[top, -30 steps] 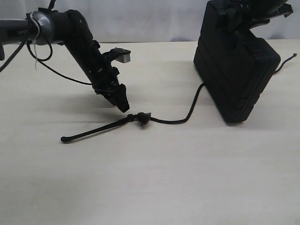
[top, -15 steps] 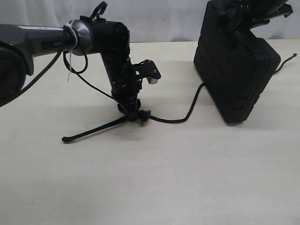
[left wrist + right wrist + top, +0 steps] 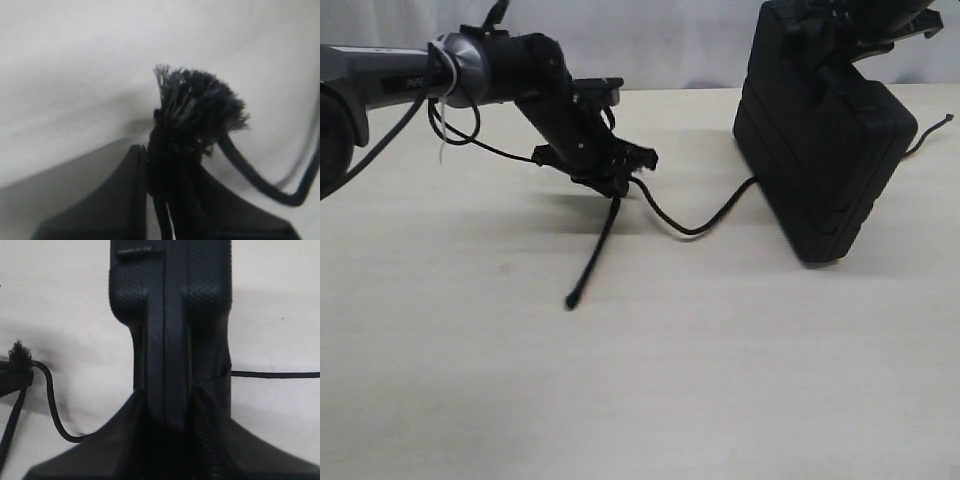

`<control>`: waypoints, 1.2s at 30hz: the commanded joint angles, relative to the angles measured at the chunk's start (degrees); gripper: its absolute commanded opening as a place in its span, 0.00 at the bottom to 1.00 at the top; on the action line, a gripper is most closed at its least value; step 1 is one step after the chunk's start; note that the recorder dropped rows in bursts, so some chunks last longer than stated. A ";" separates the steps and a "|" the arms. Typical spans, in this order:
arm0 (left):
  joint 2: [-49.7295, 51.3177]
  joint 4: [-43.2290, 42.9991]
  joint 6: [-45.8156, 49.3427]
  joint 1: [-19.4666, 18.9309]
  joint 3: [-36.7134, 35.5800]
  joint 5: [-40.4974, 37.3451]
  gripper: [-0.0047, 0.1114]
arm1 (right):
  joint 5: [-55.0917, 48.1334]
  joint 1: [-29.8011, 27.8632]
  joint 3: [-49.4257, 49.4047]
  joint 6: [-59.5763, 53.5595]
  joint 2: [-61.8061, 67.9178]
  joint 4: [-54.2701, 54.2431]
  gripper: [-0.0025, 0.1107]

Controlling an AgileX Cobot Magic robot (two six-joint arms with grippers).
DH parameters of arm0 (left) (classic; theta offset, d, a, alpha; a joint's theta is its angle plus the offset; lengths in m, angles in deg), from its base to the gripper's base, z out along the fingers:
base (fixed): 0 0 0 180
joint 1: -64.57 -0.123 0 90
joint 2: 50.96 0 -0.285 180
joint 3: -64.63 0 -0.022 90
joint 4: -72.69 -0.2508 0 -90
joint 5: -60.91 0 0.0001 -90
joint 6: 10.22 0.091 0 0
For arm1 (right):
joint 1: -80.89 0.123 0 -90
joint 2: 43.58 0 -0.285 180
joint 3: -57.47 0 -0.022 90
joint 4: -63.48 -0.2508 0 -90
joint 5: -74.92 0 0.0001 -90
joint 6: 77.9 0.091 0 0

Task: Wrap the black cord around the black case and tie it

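Exterior view: left gripper [image 3: 618, 182] now pinches black cord [image 3: 695, 228] at its tuft, lifted clear; tail swings toward 7 o'clock. Right gripper [image 3: 175, 440] clamps black case [image 3: 825, 150], at 2 o'clock. Looks ready to wrap.

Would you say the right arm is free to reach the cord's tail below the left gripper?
Probably not: the right gripper is clamped on the black case, propping it tilted, and the black cord hangs from the left gripper, well apart.
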 commanded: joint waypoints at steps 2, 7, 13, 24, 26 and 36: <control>0.54 18.42 -0.37 -1.72 -0.31 -1.31 0.05 | -2.88 -0.21 -1.40 -0.64 2.08 1.23 0.06; 0.54 17.71 6.72 -1.72 -0.31 -6.95 0.26 | -3.12 -0.21 -1.40 -0.64 2.08 1.23 0.06; 0.54 5.42 16.30 -1.72 0.85 -18.00 0.52 | -3.36 -0.21 -1.40 -0.64 2.08 1.23 0.06; 0.54 -12.48 37.07 -1.72 11.84 -24.71 0.51 | -3.38 -0.21 -1.40 -0.88 2.08 1.23 0.06; 0.54 -9.97 55.56 -1.48 11.77 -24.71 0.51 | -3.50 -0.21 -1.40 -1.00 2.08 1.23 0.06; 0.54 -7.29 104.42 0.22 7.72 -24.71 0.51 | -3.49 -0.21 -1.40 -1.09 2.08 1.23 0.06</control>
